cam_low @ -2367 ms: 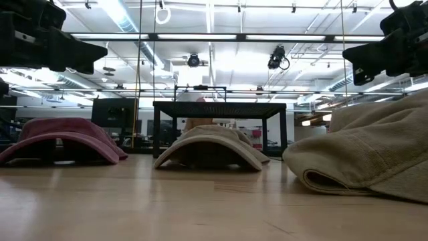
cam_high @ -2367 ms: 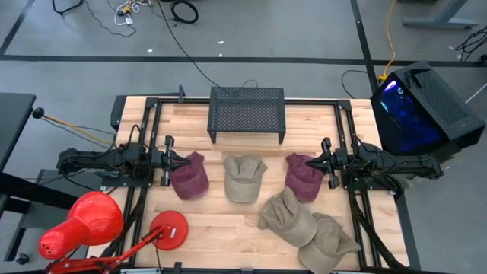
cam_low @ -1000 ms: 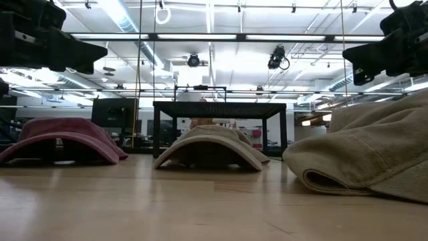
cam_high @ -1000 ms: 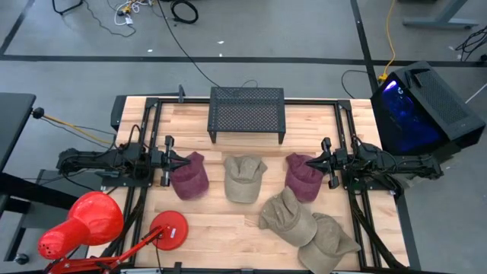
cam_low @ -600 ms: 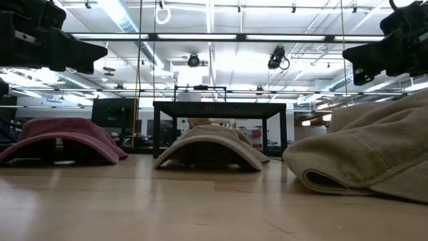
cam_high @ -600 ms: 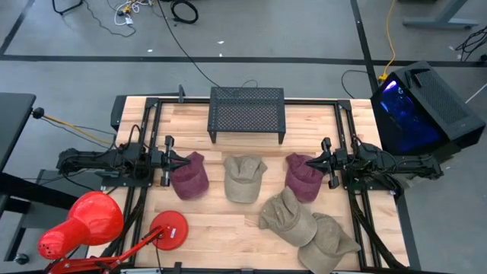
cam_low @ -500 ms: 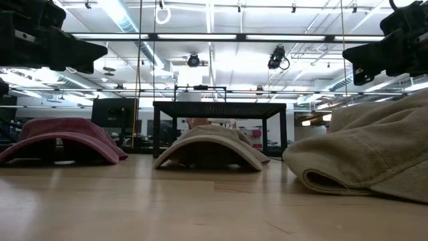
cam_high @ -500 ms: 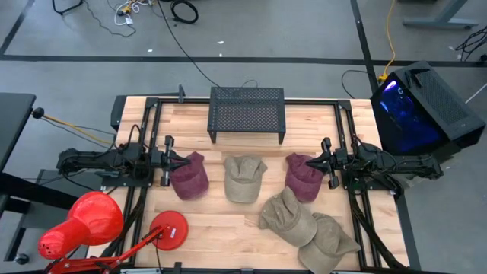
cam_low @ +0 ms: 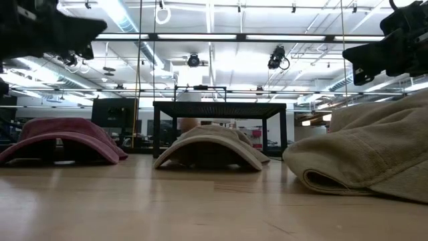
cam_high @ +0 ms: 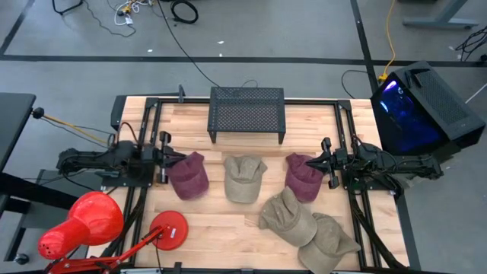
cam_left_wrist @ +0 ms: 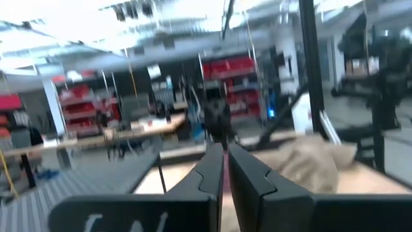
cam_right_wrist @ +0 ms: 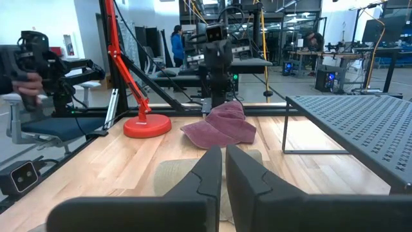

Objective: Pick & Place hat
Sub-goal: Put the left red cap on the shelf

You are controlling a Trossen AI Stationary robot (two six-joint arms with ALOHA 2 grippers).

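Note:
Several caps lie brim-down on the wooden table. In the high view a maroon cap [cam_high: 189,176] is on the left, a tan cap [cam_high: 243,179] in the middle, a second maroon cap [cam_high: 303,176] on the right, and two tan caps [cam_high: 288,215] [cam_high: 327,242] overlap near the right corner. My left gripper [cam_high: 177,158] hovers shut at the left maroon cap's left edge, raised above the table [cam_low: 80,30]. My right gripper [cam_high: 314,161] hangs shut over the right maroon cap's right side [cam_low: 374,60]. Both wrist views show the fingers closed [cam_left_wrist: 224,174] [cam_right_wrist: 223,169].
A black mesh stand [cam_high: 246,113] sits at the table's far middle. A red desk lamp [cam_high: 80,221] with its round base [cam_high: 168,230] occupies the near left corner. Black rails [cam_high: 148,122] run along both sides. Bare wood lies between the caps and the stand.
My left gripper has risen a little above the table and drawn back slightly toward the left edge, staying shut; its wrist view is blurred by motion. The caps lie where they were.

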